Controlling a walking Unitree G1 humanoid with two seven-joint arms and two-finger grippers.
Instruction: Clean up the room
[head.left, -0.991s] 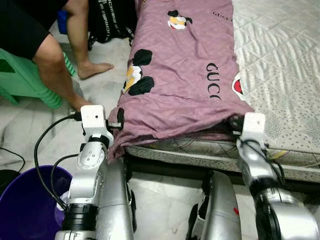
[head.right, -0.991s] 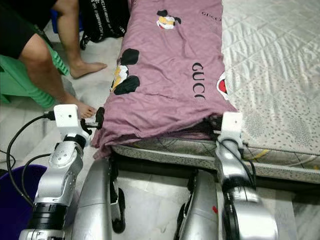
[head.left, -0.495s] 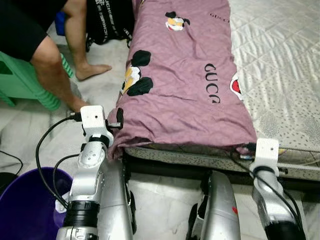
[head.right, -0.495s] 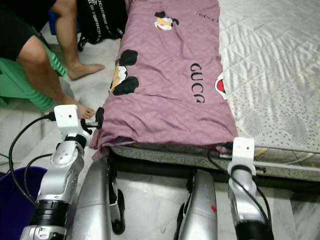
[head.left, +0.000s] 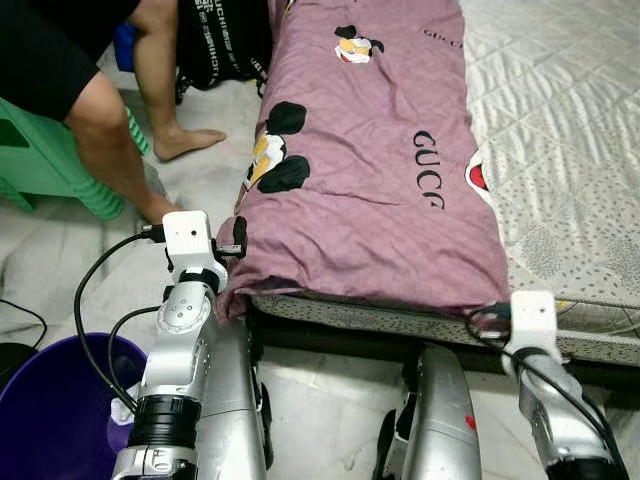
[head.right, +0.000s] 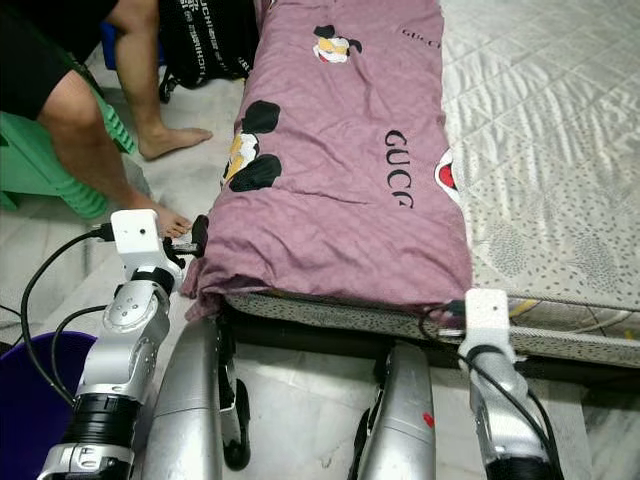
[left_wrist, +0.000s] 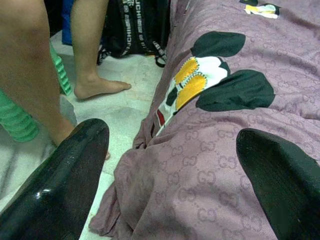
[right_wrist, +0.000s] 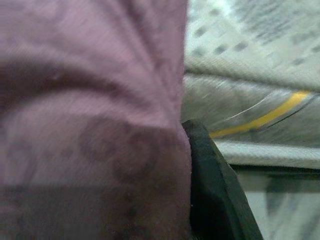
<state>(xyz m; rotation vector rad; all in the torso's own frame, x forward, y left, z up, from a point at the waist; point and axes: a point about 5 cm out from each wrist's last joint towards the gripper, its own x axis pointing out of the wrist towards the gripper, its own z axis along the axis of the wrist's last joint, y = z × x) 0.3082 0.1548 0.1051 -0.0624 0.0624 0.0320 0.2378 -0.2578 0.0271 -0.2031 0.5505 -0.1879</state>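
A purple blanket (head.left: 370, 170) with cartoon mouse prints and black lettering lies lengthwise along the left side of the mattress (head.left: 570, 150). My left gripper (head.left: 238, 250) is at its near left corner, open, with the fabric between its spread fingers (left_wrist: 75, 175). My right gripper (head.left: 487, 318) is at the blanket's near right corner, by the mattress edge. In the right wrist view purple cloth presses against one black finger (right_wrist: 210, 185) and hides the other. It appears shut on the hem.
A person sits on a green stool (head.left: 40, 160) at the left, bare foot (head.left: 190, 138) on the floor beside the bed. A black bag (head.left: 220, 40) leans behind the legs. A purple bucket (head.left: 50, 410) stands by my left side, with black cables over it.
My right gripper has drawn back toward me, to the mattress's front edge. The blanket's near right corner came with it and now lies flatter and farther forward. The left gripper held still.
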